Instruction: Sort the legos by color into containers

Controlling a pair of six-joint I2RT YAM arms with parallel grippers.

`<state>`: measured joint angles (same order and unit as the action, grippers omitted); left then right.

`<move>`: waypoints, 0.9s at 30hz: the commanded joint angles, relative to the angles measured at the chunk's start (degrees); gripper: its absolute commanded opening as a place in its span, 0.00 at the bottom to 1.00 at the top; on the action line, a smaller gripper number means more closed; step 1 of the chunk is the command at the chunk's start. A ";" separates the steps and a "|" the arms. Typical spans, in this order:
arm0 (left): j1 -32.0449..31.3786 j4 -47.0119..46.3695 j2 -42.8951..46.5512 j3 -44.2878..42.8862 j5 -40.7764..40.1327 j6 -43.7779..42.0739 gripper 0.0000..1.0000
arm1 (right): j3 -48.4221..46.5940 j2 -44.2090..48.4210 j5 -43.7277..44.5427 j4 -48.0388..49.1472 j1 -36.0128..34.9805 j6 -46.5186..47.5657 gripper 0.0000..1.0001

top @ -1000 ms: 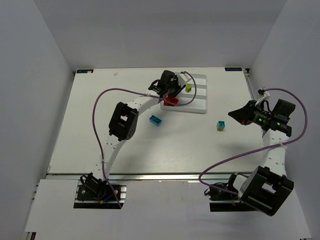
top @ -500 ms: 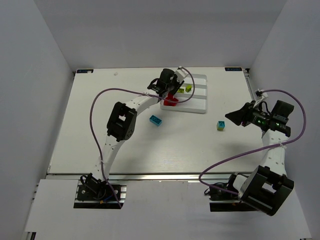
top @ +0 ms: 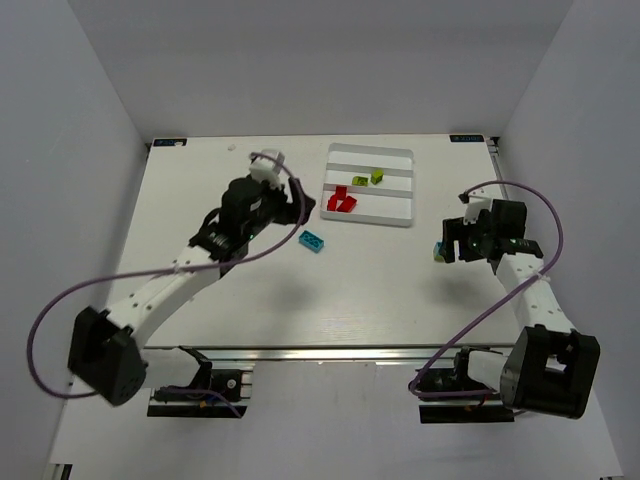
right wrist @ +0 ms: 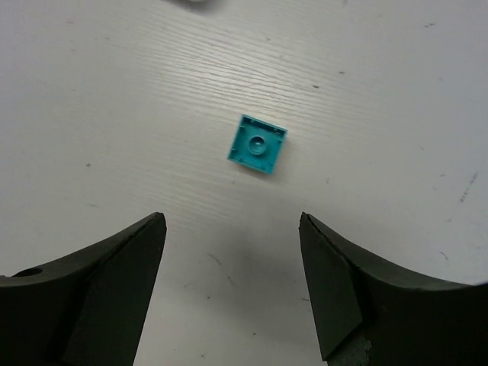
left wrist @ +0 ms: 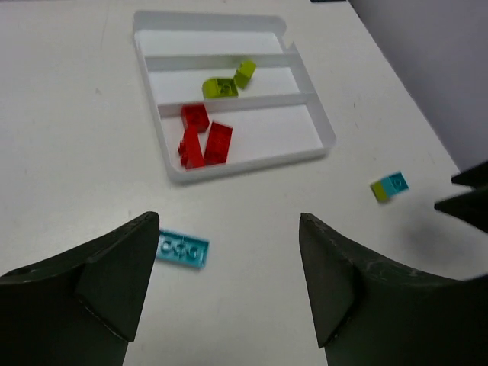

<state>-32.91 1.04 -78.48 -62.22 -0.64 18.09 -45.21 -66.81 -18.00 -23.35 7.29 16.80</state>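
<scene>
The white tray [top: 400, 218] [left wrist: 252, 163] has three long compartments. Red legos [top: 342, 201] [left wrist: 206, 141] lie in its near compartment and two yellow-green legos [top: 369, 178] [left wrist: 229, 82] in the middle one. A flat cyan lego [top: 313, 240] [left wrist: 183, 250] lies on the table, just ahead of my left gripper [top: 298, 208] [left wrist: 229, 221], which is open and holds nothing. A small cyan lego with a yellow-green part [top: 439, 252] [left wrist: 390, 186] [right wrist: 258, 145] sits right of the tray. My right gripper [top: 448, 245] [right wrist: 232, 217] hovers open just right of it, not touching.
The tray's far compartment [top: 370, 156] holds nothing. White walls enclose the table on three sides. Purple cables loop from both arms. The right gripper's dark fingertips [left wrist: 467, 192] show at the right edge of the left wrist view.
My left gripper let go of a red lego in the near compartment and pulled back left from the tray, opening. My right gripper opened and lowered toward the small cyan lego.
</scene>
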 commanded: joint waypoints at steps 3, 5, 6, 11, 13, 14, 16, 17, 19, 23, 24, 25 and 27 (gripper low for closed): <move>0.03 6.94 15.52 17.20 -2.68 0.64 0.84 | -1.89 -4.20 14.57 5.60 -2.72 -7.82 0.78; 0.03 8.71 21.59 19.66 -4.88 -1.47 0.84 | -2.86 -7.09 11.17 5.69 -2.81 -10.55 0.78; 0.03 10.02 23.44 22.20 -6.81 -2.17 0.85 | -4.08 -8.42 10.27 5.34 -2.98 -11.25 0.77; -0.76 11.35 29.69 24.07 -9.99 -3.67 0.86 | -7.52 -14.21 10.08 5.69 -4.21 -14.77 0.74; 0.11 11.09 30.22 24.16 -9.64 -3.76 0.87 | -8.93 -15.37 10.88 5.69 -4.48 -15.13 0.73; 0.12 11.44 30.23 23.90 -9.46 -3.85 0.86 | -9.36 -16.33 11.23 5.78 -4.65 -15.21 0.72; 0.12 12.05 30.23 23.37 -9.99 -4.11 0.86 | -9.89 -16.95 11.58 5.60 -5.09 -15.13 0.71; 0.12 12.32 30.23 23.37 -9.73 -4.20 0.87 | -9.98 -17.74 12.37 5.51 -5.27 -14.87 0.71; -0.40 12.58 30.31 23.46 -9.29 -4.29 0.86 | -9.90 -18.88 13.42 5.34 -5.79 -14.69 0.70; -0.40 12.76 30.49 23.46 -9.37 -4.46 0.86 | -9.28 -19.94 14.48 5.16 -6.32 -14.25 0.68; -0.40 12.76 30.49 23.54 -9.37 -4.46 0.86 | -9.28 -20.03 14.74 5.16 -6.58 -14.16 0.68; -0.40 12.76 30.49 23.46 -9.37 -4.46 0.86 | -9.28 -20.20 15.01 5.16 -6.67 -14.07 0.68; -0.40 12.76 30.49 23.54 -9.29 -4.38 0.86 | -9.28 -20.38 15.62 5.16 -7.11 -14.07 0.67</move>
<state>-33.12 13.50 -48.88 -37.65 -9.45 14.15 -53.17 -86.87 -4.23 -19.14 0.86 2.94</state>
